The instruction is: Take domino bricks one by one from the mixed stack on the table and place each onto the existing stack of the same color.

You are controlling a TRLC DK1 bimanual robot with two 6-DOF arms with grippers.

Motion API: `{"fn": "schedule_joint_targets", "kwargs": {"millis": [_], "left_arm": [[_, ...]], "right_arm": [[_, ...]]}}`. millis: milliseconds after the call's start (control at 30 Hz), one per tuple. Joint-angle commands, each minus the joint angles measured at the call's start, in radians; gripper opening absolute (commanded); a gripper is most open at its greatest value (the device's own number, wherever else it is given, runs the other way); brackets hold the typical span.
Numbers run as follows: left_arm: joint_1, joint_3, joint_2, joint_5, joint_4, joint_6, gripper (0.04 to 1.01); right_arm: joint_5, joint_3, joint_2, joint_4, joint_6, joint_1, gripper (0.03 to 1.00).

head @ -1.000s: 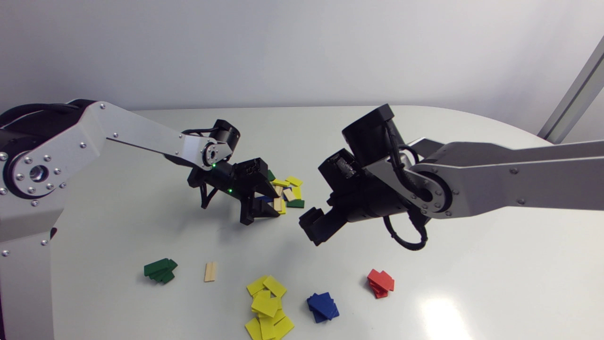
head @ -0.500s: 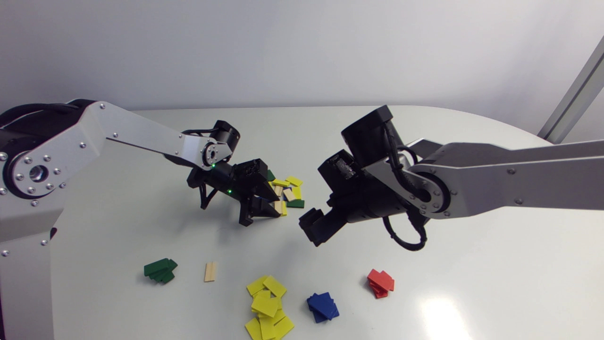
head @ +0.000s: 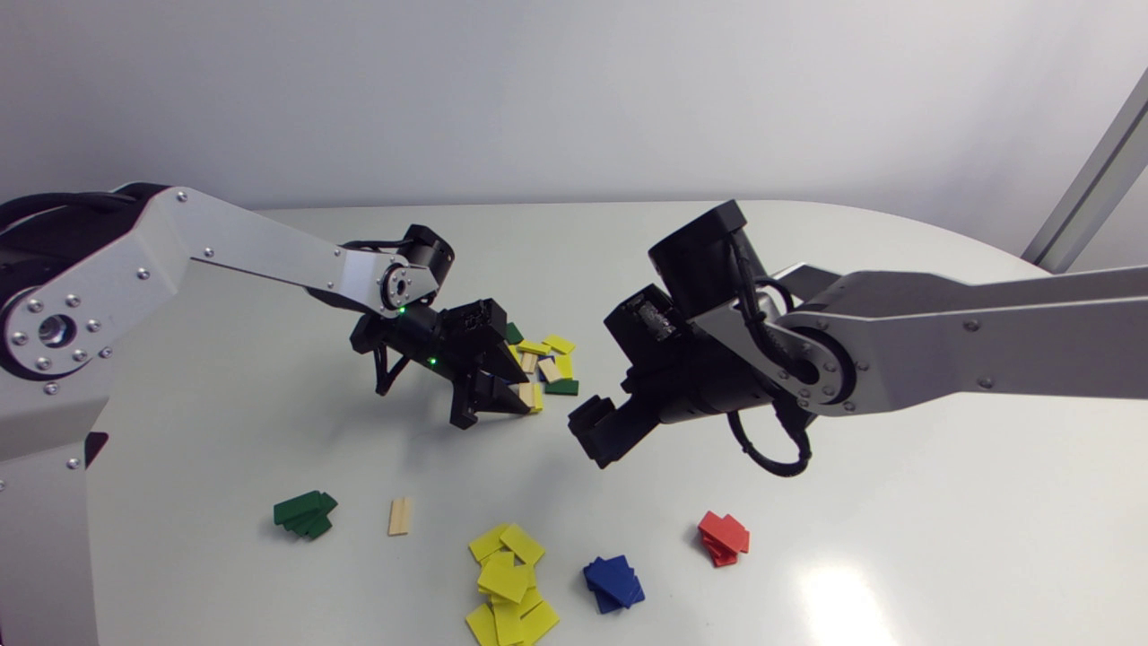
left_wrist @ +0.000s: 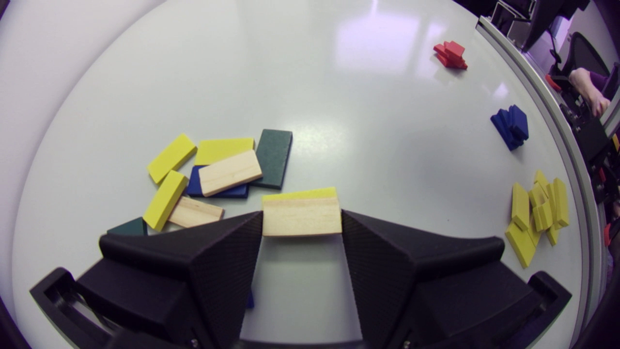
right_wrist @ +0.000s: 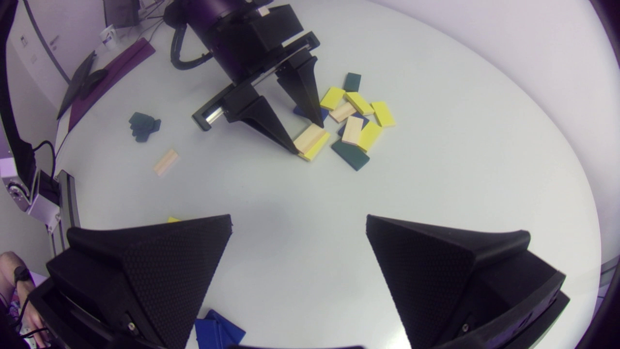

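While left tool (left_wrist: 301,224) pinches a wooden brick (left_wrist: 301,215), seemingly atop a yellow brick (left_wrist: 300,194), right tool (right_wrist: 299,221) hangs spread.

Bright, even overhead light; soft shadows, table (head: 834,583) glare, fisheye-warped edges.

— What else are you seeing in front of you?
— The table (head: 942,484) is showing, pale grey-white and glossy, its far edge curving round.
— Anything on its surface?
— A bright patch of light (head: 839,588) is glaring off it on my right (toward the near side), and soft shadows are lying across the middle.
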Motion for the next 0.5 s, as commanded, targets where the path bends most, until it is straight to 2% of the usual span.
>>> {"fn": "schedule_joint_targets", "kwargs": {"millis": [0, 167, 467], "left_arm": [[-0.007, -0.020, -0.055, 0.009, -0.015, 0.032, 0.418], [-0.005, -0.042, -0.090, 0.009, -0.015, 0.032, 0.418], [-0.010, -0.076, -0.051, 0.009, -0.015, 0.054, 0.430]], "right_arm": [[-0.004, -0.004, 0.012, 0.008, -0.010, -0.007, 0.974], [-0.004, -0.006, 0.008, 0.008, -0.010, -0.007, 0.974], [-0.004, -0.006, 0.007, 0.004, -0.009, -0.003, 0.974]]}}
